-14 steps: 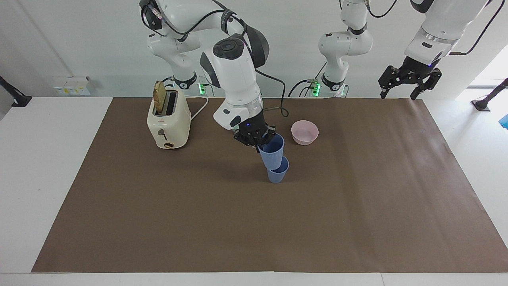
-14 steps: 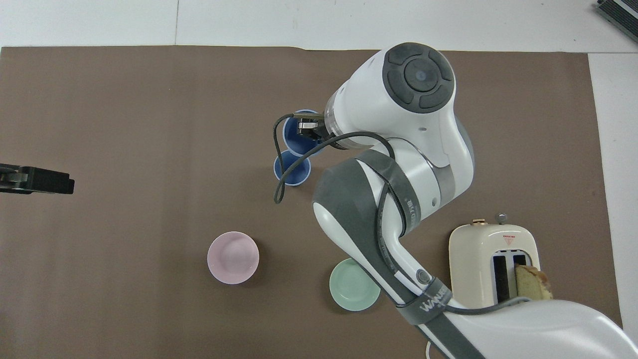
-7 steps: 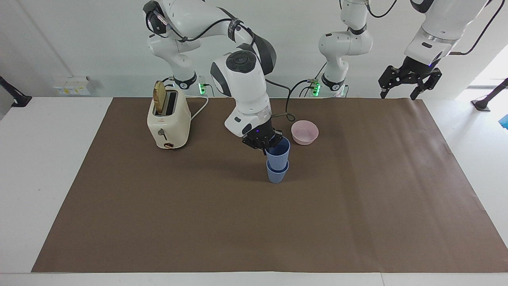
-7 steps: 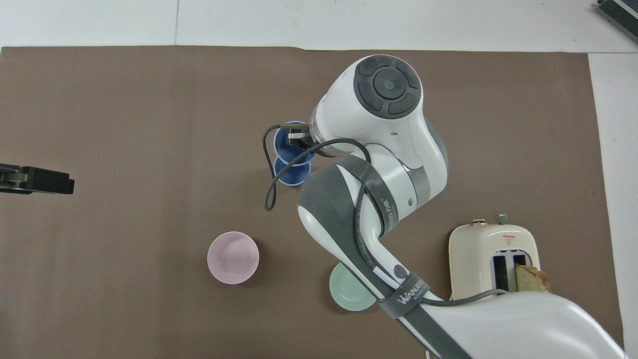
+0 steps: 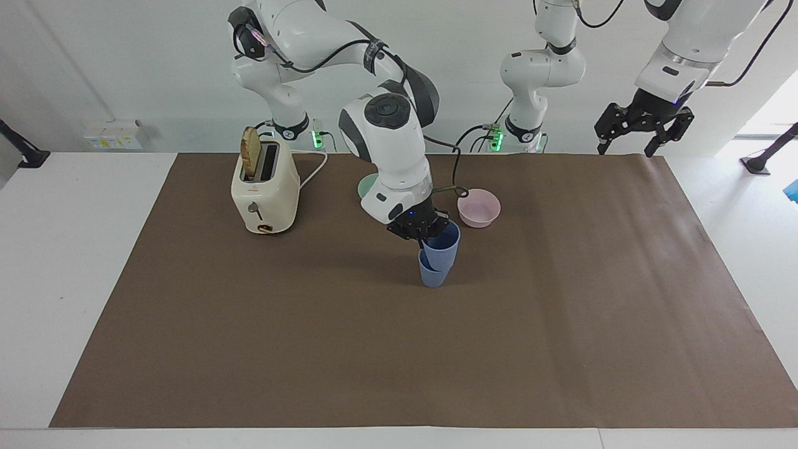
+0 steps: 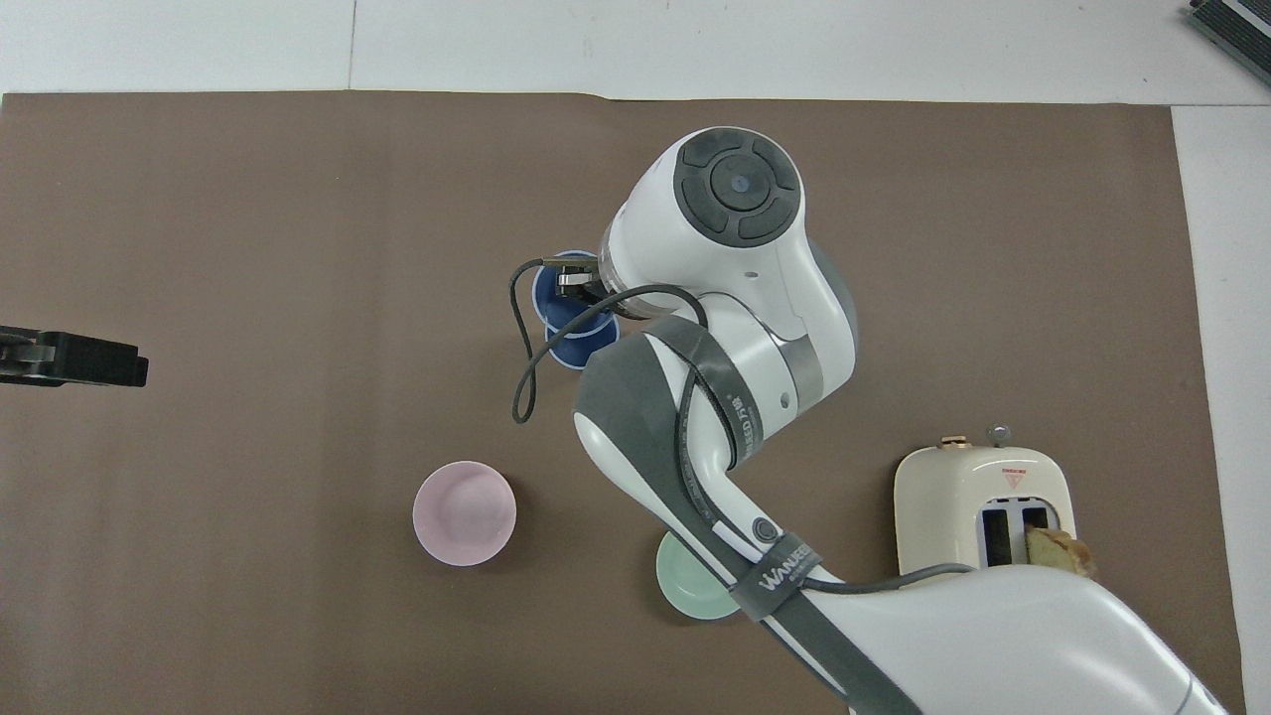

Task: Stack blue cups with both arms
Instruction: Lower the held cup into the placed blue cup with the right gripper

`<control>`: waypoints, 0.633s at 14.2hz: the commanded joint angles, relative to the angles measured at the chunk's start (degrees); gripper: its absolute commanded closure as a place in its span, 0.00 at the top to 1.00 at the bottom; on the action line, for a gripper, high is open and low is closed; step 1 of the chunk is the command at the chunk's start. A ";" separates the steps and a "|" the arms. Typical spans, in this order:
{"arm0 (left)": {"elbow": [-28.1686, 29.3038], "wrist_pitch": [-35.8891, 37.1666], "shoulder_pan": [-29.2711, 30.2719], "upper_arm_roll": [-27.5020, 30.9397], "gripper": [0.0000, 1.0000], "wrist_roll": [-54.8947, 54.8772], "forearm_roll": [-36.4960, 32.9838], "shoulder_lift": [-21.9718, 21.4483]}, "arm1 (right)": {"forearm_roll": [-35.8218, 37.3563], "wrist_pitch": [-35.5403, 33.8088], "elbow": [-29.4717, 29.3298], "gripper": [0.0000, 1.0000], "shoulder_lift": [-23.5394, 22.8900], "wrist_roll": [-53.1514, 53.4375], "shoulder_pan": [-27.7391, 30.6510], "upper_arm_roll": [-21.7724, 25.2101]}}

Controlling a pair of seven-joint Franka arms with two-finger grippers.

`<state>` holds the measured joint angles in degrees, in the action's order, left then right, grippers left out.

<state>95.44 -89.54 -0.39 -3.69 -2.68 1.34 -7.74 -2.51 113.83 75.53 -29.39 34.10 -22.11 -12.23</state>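
- My right claw (image 5: 426,236) is clamped on the rim of the upper blue cup (image 5: 444,244), pinching its wall so the mouth stays free and the tapered base can lead the way down.
- That cup sits tilted, its base still above the lower blue cup (image 5: 432,275), which stands upright on the brown mat (image 5: 561,312) near the middle of the desk (image 5: 62,249). I judge it is not yet seated; straightening it should let it sink.
- In the overhead view the two blue mouths overlap, the upper blue cup (image 6: 566,293) offset from the lower blue cup (image 6: 588,348), which fits that lean.
- My left claw (image 5: 642,128) hangs open over the mat's edge at the left arm's end, waiting out of the way.
- The pink bowl (image 5: 479,207) stands near the blue cups, closer to the robots; the pale green bowl (image 6: 695,586) is mostly hidden under my right arm.
- The toaster (image 5: 265,190), a slice in one slot, stands toward the right arm's end.
- Writing: the grey band on my right arm reads something like "WANJEED" (image 6: 777,573); the toaster's small red label is unreadable.
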 commanded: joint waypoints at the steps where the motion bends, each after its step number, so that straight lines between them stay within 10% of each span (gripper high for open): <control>1: -0.78 1.21 0.56 -0.35 1.00 0.22 -0.11 0.10 | 0.58 1.21 0.15 0.00 -0.50 0.53 0.04 -0.34; 9: -0.87 1.21 0.56 -0.26 1.00 0.22 -0.02 0.10 | 1.89 -2.02 0.41 0.00 -0.23 0.53 -0.13 -0.25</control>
<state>95.44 -89.53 -0.39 -3.69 -2.68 1.34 -7.74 -2.14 113.36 75.55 -29.98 34.10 -22.36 -12.19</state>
